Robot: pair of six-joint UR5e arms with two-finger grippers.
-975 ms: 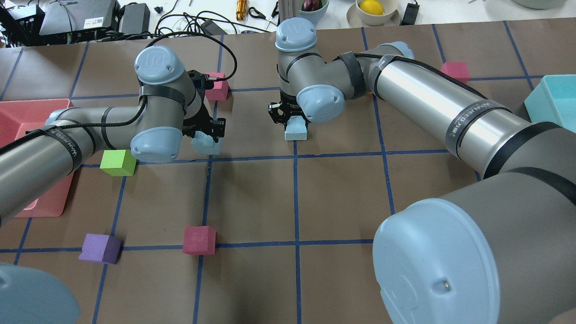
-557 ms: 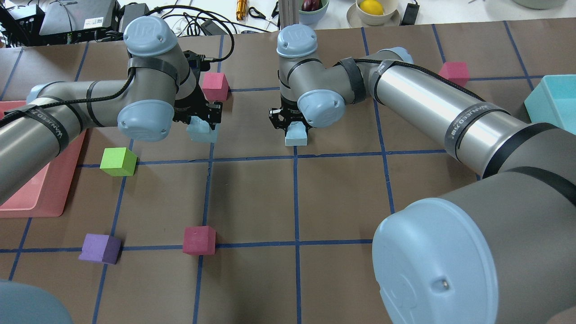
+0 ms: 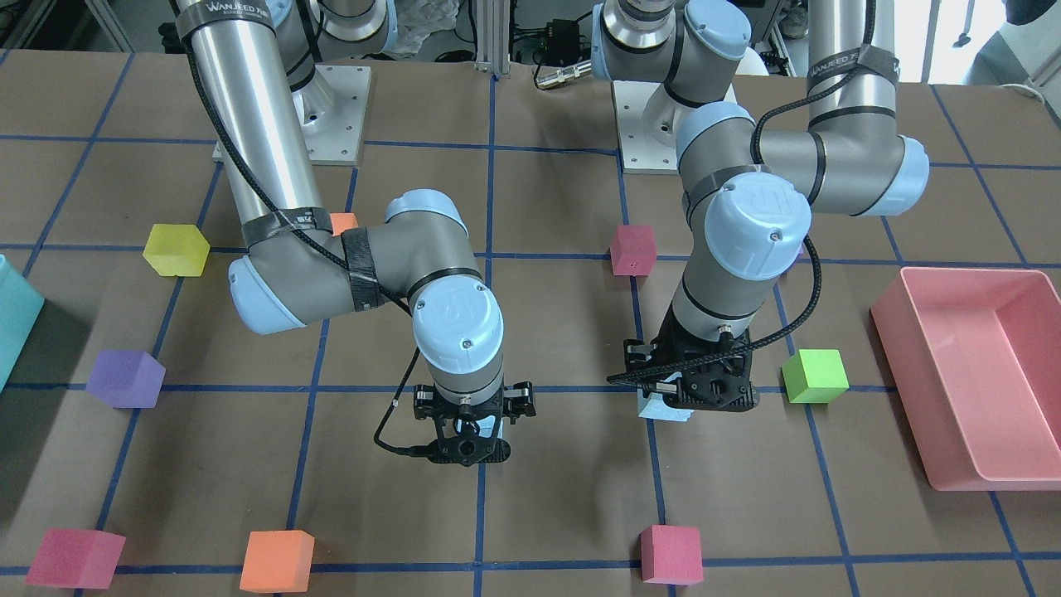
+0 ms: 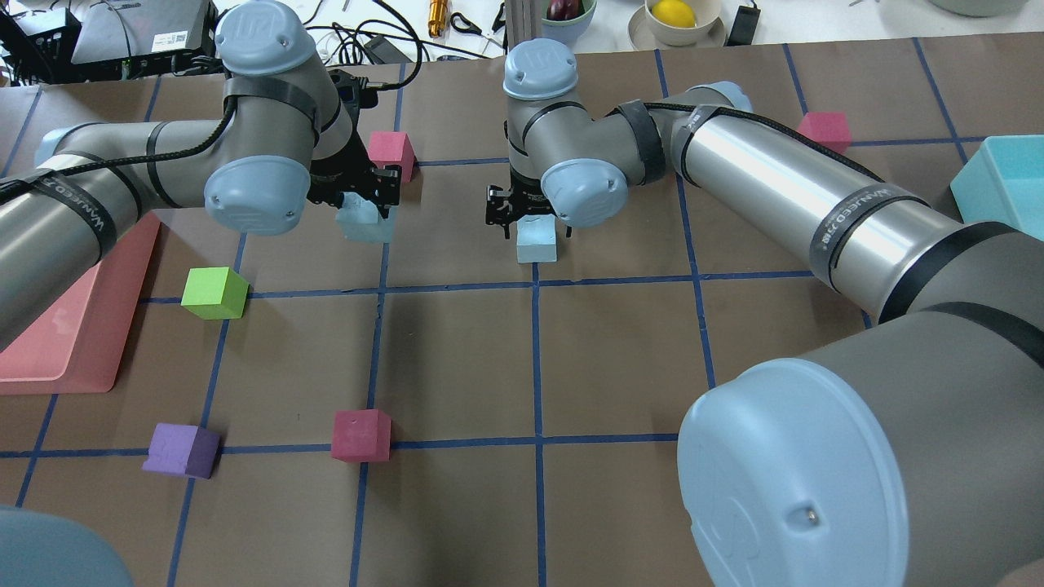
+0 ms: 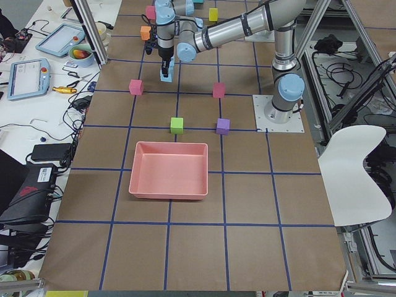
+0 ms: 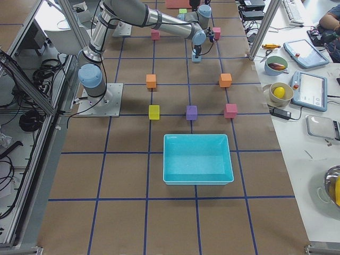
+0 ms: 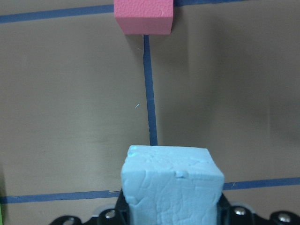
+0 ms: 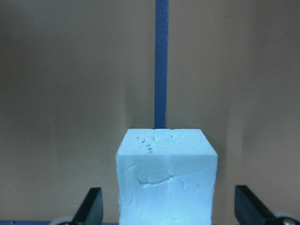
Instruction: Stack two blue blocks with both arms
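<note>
Overhead exterior view: above a brown, blue-taped desk, the silver-grey left arm and right arm point their tools downward. The left fingers are clamped on one pale sky-blue foam cube, near a magenta foam cube. The right fingers stand spread wide, clear of both sides of the second pale blue foam cube, which rests on the desk astride a tape line.
</note>
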